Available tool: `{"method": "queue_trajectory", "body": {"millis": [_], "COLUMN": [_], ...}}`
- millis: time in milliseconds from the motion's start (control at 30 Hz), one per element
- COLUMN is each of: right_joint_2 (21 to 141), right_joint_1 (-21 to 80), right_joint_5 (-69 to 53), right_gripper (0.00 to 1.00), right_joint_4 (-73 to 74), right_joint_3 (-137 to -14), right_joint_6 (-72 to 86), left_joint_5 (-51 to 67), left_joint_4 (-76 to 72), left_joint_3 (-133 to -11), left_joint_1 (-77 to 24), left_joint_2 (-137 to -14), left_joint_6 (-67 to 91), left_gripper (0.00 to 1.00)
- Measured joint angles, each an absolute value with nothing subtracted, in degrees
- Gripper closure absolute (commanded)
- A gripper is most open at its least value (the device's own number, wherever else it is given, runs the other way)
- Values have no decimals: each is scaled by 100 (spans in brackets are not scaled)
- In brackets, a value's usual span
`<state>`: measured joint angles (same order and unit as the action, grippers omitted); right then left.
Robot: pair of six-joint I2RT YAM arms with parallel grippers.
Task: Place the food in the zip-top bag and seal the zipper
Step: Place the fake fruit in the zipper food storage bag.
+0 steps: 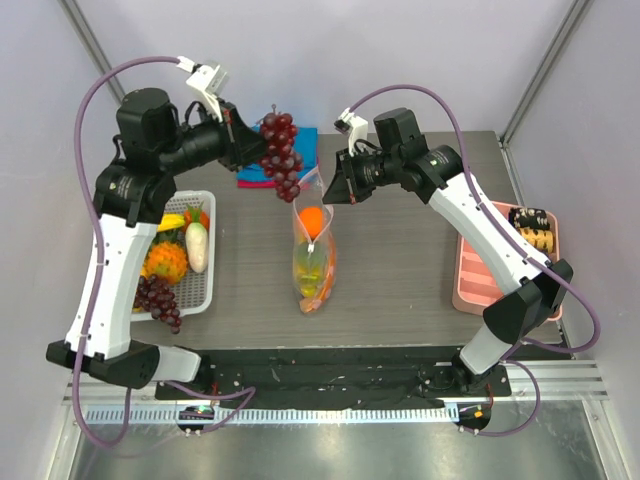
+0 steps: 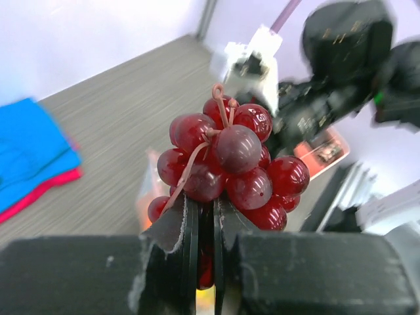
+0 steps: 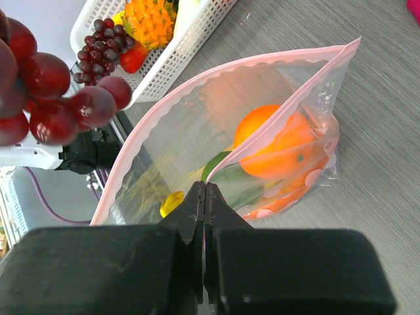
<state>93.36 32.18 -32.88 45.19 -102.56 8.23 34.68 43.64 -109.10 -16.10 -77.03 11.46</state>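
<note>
Left gripper (image 2: 205, 226) fingers squeezed tight on grape bunch (image 2: 230, 157), up in air near bag mouth. Right gripper (image 3: 205, 197) fingers pinched shut on top edge of zip-top bag (image 3: 190, 125). Bag mouth open, bag on table (image 1: 400, 290). Inside bag: round orange (image 3: 275, 141), plus green and yellow bits. White basket (image 1: 200, 300) at left holds second grape bunch (image 1: 158, 300) and bumpy orange fruit (image 1: 165, 262).

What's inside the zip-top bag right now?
In the open zip-top bag: a round orange, a green piece beside it and a small yellow piece. Anything deeper is hidden behind the right gripper.
</note>
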Motion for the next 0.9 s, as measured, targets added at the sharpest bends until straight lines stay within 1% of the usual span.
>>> {"method": "queue_trajectory", "body": {"millis": [267,433,500,667,833,900], "right_joint_2": [9336,9336,9336,9336,9336,9336], "right_joint_1": [3218,3218,3218,3212,3212,3212], "right_joint_5": [-3291,-3284,-3273,-3170,-3114,-3114], "right_gripper": [99,99,99,99,99,99], "right_joint_4": [4504,4504,4504,4504,4501,4504], "right_joint_3": [-10252,-10252,-10252,-10252,-10254,-10265], "right_joint_6": [878,919,930,937,926,910], "left_joint_5": [3395,3398,3395,3352,3485,3507], "left_joint_4": [3301,2908,2952,3503,3968,4206], "left_joint_3": [-10770,-9970,-9529,-8923,-8871,-8884], "left_joint_1": [-2150,-2377,-2403,-2399,-2445,-2526], "left_joint_2": [-8114,-7999,-7931,-7846,-7647,-7620], "left_joint_6": [2285,2679,2707,2519,2307,2176], "left_gripper": [100,100,100,100,100,96]}}
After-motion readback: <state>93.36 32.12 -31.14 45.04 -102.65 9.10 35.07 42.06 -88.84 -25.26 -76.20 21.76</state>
